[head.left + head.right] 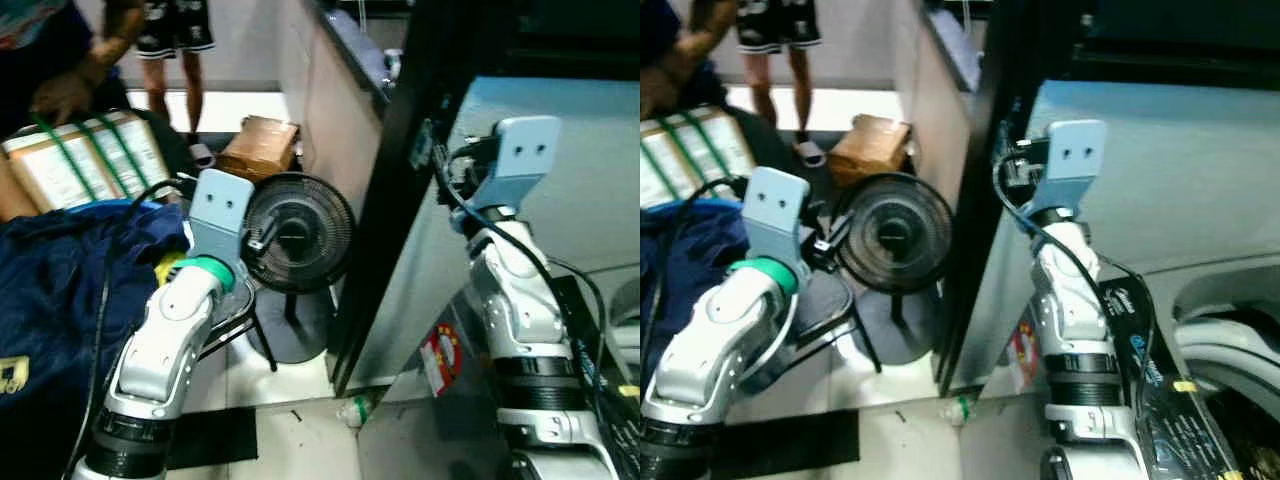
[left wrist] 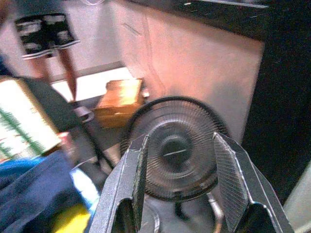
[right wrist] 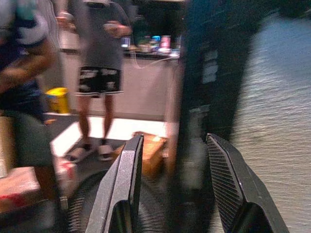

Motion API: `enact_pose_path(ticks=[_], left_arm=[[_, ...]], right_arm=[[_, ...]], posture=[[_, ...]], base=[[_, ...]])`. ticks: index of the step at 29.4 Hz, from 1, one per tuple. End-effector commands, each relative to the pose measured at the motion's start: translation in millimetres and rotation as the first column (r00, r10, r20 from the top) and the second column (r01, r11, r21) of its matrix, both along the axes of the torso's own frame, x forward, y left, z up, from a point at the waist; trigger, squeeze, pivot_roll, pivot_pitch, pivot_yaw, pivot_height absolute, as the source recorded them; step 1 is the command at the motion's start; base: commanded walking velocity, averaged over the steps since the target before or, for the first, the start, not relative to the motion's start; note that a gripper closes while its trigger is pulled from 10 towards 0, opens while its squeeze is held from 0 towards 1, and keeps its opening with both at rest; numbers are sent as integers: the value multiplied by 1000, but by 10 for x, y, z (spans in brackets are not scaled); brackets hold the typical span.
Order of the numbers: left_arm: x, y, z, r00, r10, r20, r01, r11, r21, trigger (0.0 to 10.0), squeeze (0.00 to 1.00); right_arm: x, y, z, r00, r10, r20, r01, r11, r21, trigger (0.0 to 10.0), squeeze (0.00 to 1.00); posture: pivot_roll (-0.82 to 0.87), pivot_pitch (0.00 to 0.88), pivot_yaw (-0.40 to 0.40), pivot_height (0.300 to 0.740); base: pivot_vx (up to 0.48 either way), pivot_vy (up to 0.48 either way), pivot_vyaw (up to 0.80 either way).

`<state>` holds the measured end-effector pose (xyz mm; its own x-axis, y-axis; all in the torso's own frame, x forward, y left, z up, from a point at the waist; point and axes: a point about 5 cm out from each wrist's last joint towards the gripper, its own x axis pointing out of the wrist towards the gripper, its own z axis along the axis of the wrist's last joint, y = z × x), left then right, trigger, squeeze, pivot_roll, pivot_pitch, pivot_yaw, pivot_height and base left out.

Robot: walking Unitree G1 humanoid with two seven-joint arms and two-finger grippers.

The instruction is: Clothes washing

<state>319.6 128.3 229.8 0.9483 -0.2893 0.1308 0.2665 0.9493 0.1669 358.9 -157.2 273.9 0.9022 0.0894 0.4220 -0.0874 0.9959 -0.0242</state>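
Left eye view: a pale floor (image 1: 300,430) carries a black fan (image 1: 297,238) beside the grey washing machine (image 1: 590,190). Blue clothes (image 1: 50,300) lie heaped at left. Left gripper (image 2: 177,187) and right gripper (image 3: 172,189) both gape, holding nothing.

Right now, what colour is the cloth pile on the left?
Dark navy blue cloth pile, best in the left eye view.

Dim indoor light; both wrist views motion-blurred.
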Motion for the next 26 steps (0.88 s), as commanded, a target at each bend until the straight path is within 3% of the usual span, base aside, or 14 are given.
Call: enact_pose_path(ticks=[1, 12, 26], left_arm=[[-7, -44, -17, 1000, -18, -8, 18, 1000, 4, 10000, 0], [-2, -46, -15, 1000, -20, -11, 20, 1000, -4, 10000, 0], [11, -51, -16, 1000, -13, -13, 13, 1000, -19, 10000, 0]], right_arm=[[1, -47, -21, 1000, -16, -4, 16, 1000, 4, 10000, 0], [-5, -64, -10, 1000, -16, 9, 16, 1000, 25, 10000, 0], [-33, 11, -27, 999, 38, 16, -39, 998, 55, 10000, 0]], posture=[[41, 30, -22, 740], [39, 30, -18, 740], [32, 21, -31, 740]], base=[[0, 0, 800], [0, 0, 793], [0, 480, 0]])
